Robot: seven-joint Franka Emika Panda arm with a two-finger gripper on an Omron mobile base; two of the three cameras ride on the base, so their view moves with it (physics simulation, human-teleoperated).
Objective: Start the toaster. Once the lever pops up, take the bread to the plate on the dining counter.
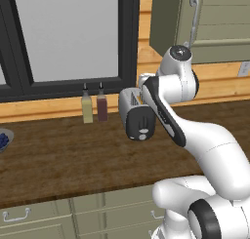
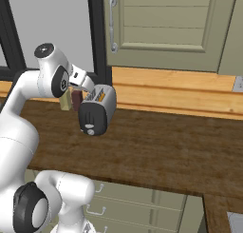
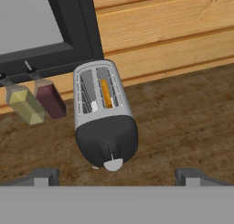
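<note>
The toaster [image 3: 105, 122] stands on the wood wall counter [image 1: 58, 160], silver-bodied with a rounded black end face [image 1: 140, 122] turned toward me. The bread [image 3: 106, 93] shows as a thin tan strip deep in one of the two top slots. A pale lever tab [image 3: 113, 164] sits low on the black face. My gripper [image 3: 117, 176] hovers above and in front of the toaster, open, with its fingertips [image 3: 44, 176] far apart and nothing between them. In the right base view the hand reaches down beside the toaster [image 2: 97, 111]. The plate and the dining counter are out of view.
Two slim bottles, one yellow [image 1: 87, 108] and one dark red [image 1: 102, 106], stand just left of the toaster under the black-framed window [image 1: 68, 38]. A pale bowl [image 1: 4, 140] with something dark blue in it lies at the counter's left edge. A green wall cabinet [image 2: 166, 27] hangs above.
</note>
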